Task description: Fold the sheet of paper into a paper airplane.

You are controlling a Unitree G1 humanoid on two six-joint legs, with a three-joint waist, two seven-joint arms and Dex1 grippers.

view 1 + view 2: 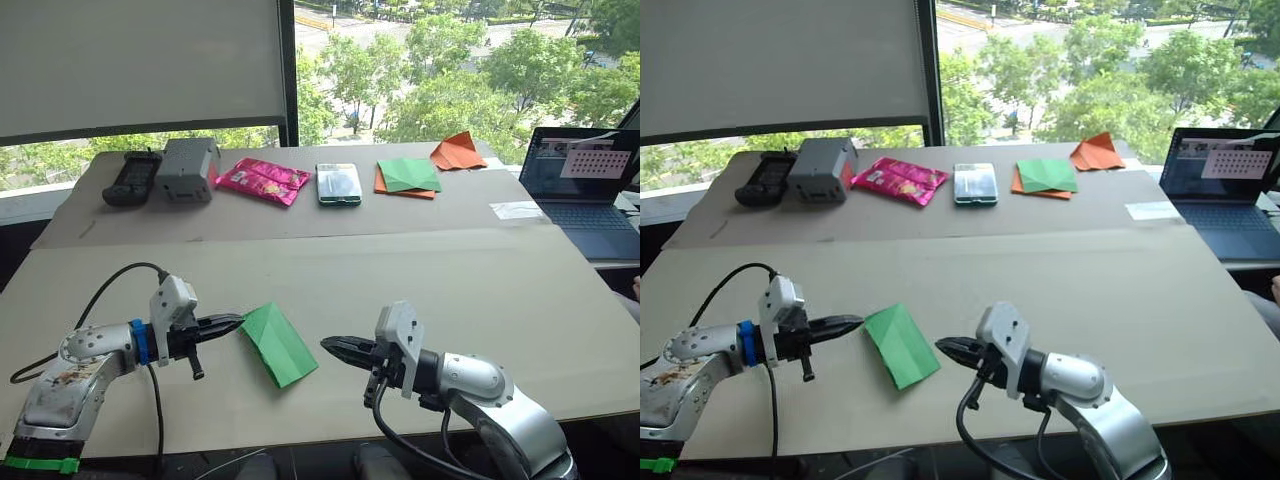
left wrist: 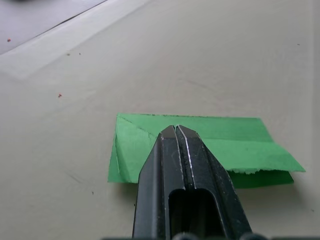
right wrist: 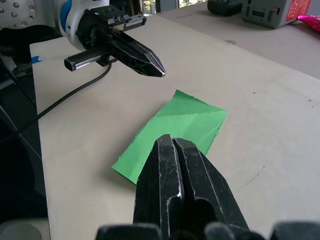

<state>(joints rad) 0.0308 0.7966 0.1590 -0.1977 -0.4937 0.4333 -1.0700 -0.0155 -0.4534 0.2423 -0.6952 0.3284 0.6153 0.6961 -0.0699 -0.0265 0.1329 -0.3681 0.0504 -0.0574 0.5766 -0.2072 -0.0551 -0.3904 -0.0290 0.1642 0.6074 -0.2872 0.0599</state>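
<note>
On the near table (image 1: pixel 480 300), between my two grippers, lies the sheet of paper (image 1: pixel 277 343), folded into a long green strip, flat on the surface. Its long axis runs diagonally, from the end near my left gripper (image 1: pixel 236 322) toward the near edge and my right side. That far end carries slanted corner creases; one long edge is ragged. My left gripper has its fingers pressed together, the tip just beside the strip's upper corner. My right gripper (image 1: pixel 328 344) is also pressed together, pointing at the strip's lower end, close but apart from it.
</note>
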